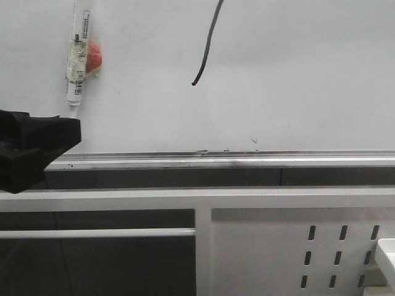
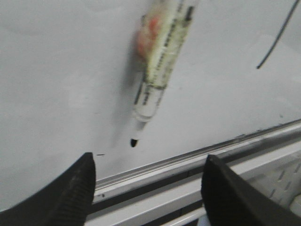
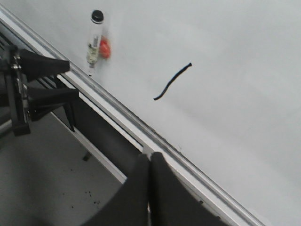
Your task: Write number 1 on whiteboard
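The whiteboard (image 1: 296,80) fills the back, with a silver tray rail (image 1: 247,161) along its lower edge. The number 1 (image 1: 207,52) is a thin black slanted stroke on it, also seen in the right wrist view (image 3: 171,81) and the left wrist view (image 2: 277,40). A clear marker (image 1: 75,58) with a red magnet hangs on the board at the left, tip down (image 2: 134,142). My left gripper (image 1: 62,139) is open and empty just below the marker (image 2: 160,61). My right gripper (image 3: 149,162) is shut and empty, away from the board.
Below the rail runs a white metal frame (image 1: 203,200) with a slotted panel (image 1: 339,256) at the right. A white object (image 1: 386,253) sits at the lower right edge. Tiny dark specks (image 1: 225,149) mark the board near the rail.
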`<state>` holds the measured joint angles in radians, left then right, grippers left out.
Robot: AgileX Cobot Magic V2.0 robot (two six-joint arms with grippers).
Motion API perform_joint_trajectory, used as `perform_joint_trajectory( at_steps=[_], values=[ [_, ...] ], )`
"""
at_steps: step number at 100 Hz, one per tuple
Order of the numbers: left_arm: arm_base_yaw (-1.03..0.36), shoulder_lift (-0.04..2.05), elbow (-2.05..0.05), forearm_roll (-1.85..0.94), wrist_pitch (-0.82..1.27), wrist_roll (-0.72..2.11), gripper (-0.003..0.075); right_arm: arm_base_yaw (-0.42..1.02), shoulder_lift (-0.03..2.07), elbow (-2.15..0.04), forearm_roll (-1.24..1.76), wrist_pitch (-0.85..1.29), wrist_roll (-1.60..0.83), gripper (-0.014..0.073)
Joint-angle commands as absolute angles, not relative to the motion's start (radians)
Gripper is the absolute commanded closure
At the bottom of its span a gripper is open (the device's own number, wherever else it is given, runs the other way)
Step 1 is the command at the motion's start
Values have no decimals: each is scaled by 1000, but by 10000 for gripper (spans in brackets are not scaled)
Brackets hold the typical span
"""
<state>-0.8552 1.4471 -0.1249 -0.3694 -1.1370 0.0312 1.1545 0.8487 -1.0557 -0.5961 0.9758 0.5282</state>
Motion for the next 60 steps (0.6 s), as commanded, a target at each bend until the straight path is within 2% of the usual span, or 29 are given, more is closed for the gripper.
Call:
perform_joint_trajectory(
  at_steps=[1, 17, 34, 60],
  values=[
    [-869, 1398, -122, -300, -1362, 18, 391, 1153, 793, -1030, -659, 859, 516, 662],
    [-869, 1355, -91, -231, -1362, 18, 744, 1153, 670, -869, -720, 782, 516, 662],
    [-869, 1346, -82, -167, -1361, 18, 740, 1153, 514, -680, -726, 672, 518, 662],
    [-869, 1346, -82, -113, -1350, 18, 740, 1153, 266, -393, -730, 673, 617, 663]
  ],
)
